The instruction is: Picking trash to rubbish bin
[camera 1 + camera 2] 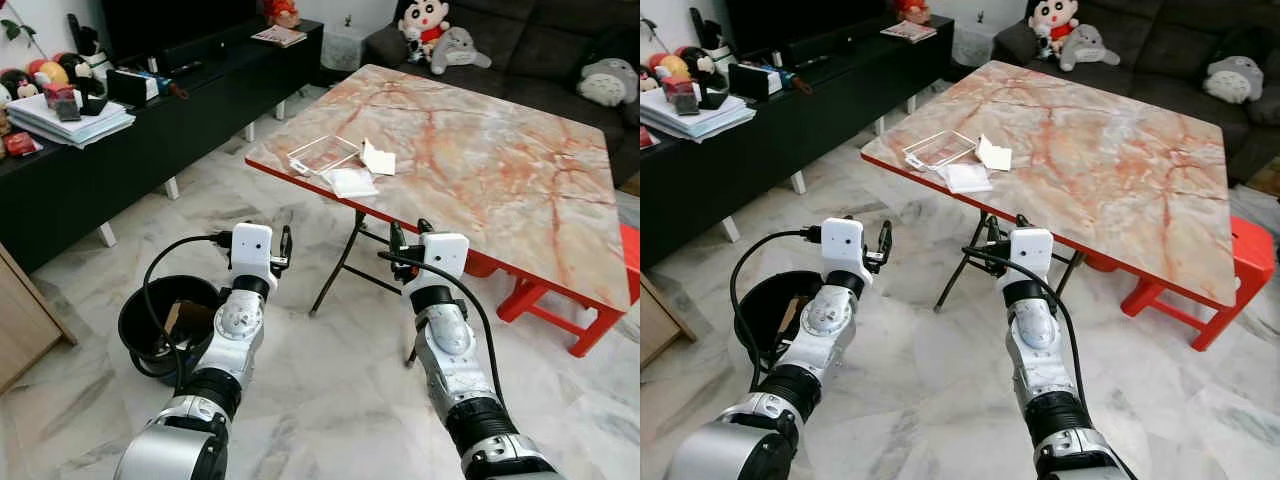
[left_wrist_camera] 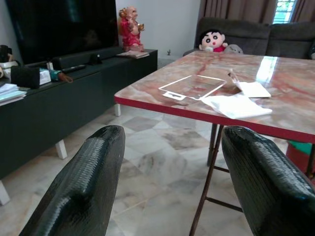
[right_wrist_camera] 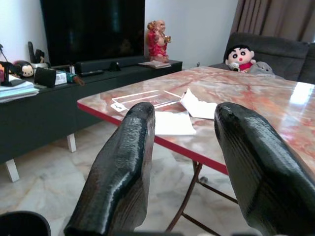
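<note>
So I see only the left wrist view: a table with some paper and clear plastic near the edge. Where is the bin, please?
Observer: The black bin stands on the floor at the robot's left, beside the left arm.
Operator: Is the bin empty?
Observer: No, something brown like cardboard lies inside it.
Operator: And the right gripper, does it hold anything?
Observer: No. The right gripper is open and empty, short of the table edge, facing the white paper.
Operator: Is my left gripper level with it?
Observer: Roughly yes, the left gripper is raised beside it, also open.
</note>
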You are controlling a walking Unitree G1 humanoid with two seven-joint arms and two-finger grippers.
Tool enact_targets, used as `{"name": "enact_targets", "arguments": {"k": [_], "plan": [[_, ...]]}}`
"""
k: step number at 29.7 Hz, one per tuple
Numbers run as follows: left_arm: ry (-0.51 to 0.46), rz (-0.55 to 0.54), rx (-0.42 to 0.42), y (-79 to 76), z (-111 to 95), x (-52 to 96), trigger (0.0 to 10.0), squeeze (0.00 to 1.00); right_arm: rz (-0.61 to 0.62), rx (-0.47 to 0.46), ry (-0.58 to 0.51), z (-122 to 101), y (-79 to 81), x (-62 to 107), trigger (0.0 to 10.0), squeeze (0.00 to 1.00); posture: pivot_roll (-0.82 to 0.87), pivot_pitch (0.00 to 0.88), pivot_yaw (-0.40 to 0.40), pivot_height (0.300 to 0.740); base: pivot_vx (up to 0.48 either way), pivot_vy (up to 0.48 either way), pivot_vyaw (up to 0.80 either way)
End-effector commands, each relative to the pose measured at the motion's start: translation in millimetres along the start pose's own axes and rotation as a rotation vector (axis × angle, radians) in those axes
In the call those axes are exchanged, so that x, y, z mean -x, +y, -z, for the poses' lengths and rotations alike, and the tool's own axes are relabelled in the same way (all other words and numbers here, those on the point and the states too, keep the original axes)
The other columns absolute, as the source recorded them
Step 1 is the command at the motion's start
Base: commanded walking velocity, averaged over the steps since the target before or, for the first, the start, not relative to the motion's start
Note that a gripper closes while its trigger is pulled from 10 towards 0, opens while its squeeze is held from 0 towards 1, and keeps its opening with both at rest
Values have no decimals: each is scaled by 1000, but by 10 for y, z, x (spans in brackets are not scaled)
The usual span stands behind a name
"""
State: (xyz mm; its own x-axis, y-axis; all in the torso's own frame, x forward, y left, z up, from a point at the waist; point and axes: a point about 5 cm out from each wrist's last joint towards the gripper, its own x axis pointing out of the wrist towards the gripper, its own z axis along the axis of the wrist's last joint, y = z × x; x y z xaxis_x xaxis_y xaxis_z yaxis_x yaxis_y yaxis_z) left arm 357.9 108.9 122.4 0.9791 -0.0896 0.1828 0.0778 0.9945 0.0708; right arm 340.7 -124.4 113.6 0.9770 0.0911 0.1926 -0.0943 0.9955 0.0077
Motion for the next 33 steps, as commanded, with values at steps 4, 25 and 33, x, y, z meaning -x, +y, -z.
{"name": "enact_targets", "arguments": {"k": [4, 25, 33], "plan": [[-25, 19, 6, -80, -95, -64, 10000, 0, 22, -13, -20, -65, -54, -33, 10000, 0, 153, 54, -96, 740, 480, 0, 0], [-30, 150, -9, -214, -184, -153, 10000, 0, 153, 2, -48, -109, -302, -10, 10000, 0, 103, 35, -21, 740, 480, 0, -187], [-51, 135, 0, -215, -224, -165, 10000, 0, 129, -8, -41, -93, -226, -16, 10000, 0, 131, 34, -37, 740, 480, 0, 0]]}}
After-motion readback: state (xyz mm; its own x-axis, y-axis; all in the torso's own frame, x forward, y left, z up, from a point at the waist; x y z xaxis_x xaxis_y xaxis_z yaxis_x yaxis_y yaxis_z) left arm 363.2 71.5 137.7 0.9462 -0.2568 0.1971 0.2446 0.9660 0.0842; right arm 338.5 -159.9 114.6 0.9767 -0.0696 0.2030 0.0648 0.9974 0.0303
